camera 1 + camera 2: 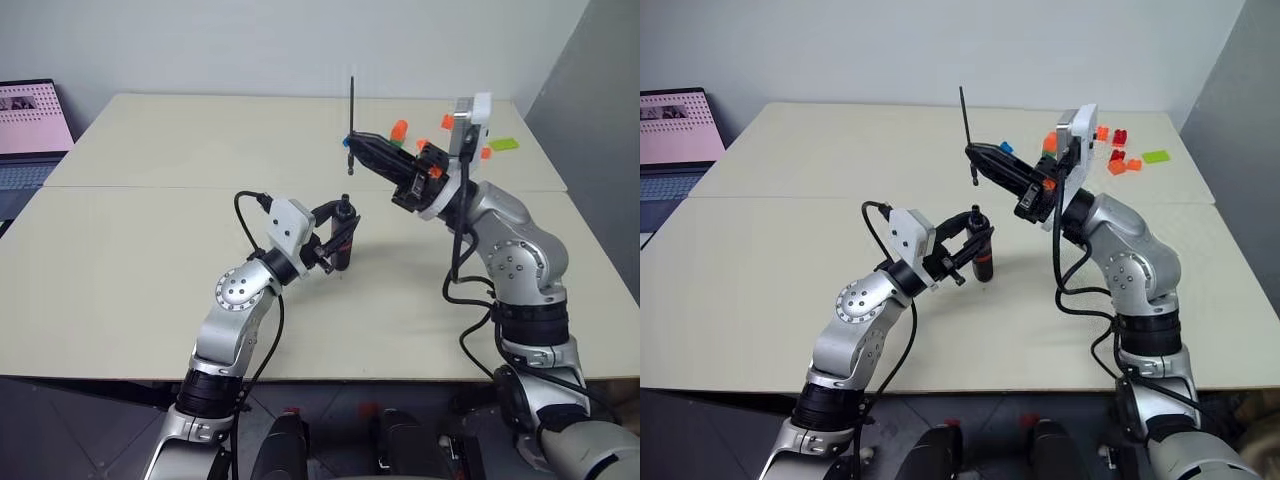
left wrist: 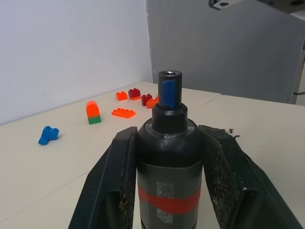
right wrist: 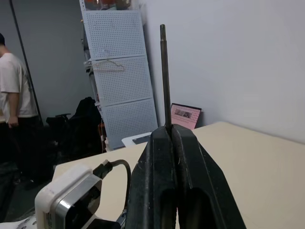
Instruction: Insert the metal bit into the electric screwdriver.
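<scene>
**Desk:** Who holds what above the worktop point(image 1: 150, 300)?

**Photographer:** The left tool point(image 1: 338, 238) is clamped on the electric screwdriver point(image 1: 344, 235), which stands upright between its two black fingers point(image 2: 112, 181); in the left wrist view the red band sits low on the black body, and the small blue tip point(image 2: 169, 93), open at its end, points up and clear of the fingers; the right tool point(image 1: 362, 148) is clamped on the metal bit point(image 1: 351, 125), its fingers pressed together with the thin grey rod nipped between them.

**Desk:** And how do the two pieces stand to each other?

**Photographer:** Apart; the bit hangs in the air above the screwdriver and a little to the robot's right of it, nearly upright, most of its length rising over the fingertips and a short end showing below them; there is a clear gap between that lower end and the blue tip; the bit is not yet in the screwdriver.

**Desk:** Anything else on the worktop?

**Photographer:** Coloured toy bricks point(image 2: 124, 112) lie scattered at the far right side, orange, red, green and one blue, well apart from both tools; an open laptop point(image 1: 30, 130) with a pink screen sits off the far left edge; in the right wrist view a person point(image 3: 14, 95) in a white shirt stands near a pegboard panel point(image 3: 119, 71) against the far wall.
</scene>
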### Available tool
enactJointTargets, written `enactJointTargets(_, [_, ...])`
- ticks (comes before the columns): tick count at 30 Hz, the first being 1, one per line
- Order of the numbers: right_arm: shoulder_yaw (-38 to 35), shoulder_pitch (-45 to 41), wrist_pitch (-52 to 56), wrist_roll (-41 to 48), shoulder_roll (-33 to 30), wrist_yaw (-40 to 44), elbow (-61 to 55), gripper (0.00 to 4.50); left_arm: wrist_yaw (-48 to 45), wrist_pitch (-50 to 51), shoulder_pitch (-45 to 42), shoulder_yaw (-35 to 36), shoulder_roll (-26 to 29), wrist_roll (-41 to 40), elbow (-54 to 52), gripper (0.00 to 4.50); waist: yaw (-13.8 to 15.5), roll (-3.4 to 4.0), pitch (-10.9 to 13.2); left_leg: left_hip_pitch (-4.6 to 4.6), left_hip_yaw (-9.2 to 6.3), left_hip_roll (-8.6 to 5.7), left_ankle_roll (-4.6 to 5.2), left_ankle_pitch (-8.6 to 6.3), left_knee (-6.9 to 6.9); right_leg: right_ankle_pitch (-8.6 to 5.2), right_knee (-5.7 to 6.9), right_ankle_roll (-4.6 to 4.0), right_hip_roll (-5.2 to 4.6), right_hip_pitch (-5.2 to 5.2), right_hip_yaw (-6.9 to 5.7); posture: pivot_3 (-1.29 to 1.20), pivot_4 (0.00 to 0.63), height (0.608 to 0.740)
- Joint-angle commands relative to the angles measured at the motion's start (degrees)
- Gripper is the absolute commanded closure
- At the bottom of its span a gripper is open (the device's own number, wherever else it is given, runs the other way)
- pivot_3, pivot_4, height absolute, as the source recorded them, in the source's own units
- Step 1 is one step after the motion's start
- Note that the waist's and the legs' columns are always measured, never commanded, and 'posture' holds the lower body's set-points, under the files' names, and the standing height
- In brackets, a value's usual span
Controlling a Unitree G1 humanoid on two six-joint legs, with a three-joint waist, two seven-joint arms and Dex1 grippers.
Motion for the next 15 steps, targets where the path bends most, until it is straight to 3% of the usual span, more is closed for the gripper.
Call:
enactJointTargets(1, [0.7,-1.4,-4.0,-1.7,0.4,2.3,0.7,4.5,0.0,0.1,-0.6,0.9,0.3,-0.3,-0.1,2.87,0.0,0.0,0.0,0.0,0.0,0.0,0.0,0.0,0.0,-0.01,0.0,0.02,0.0,0.0,0.0,0.0,0.15,0.74])
enactJointTargets(15, [0.9,-2.4,-9.2,-3.6,0.0,9.4,8.0,4.5,-3.1,1.7,-1.8,1.2,2.3,-3.1,-1.0,2.87,0.0,0.0,0.0,0.02,0.0,0.0,0.0,0.0,0.0,0.0,0.0,0.01,0.0,0.01,0.0,0.0,0.15,0.74])
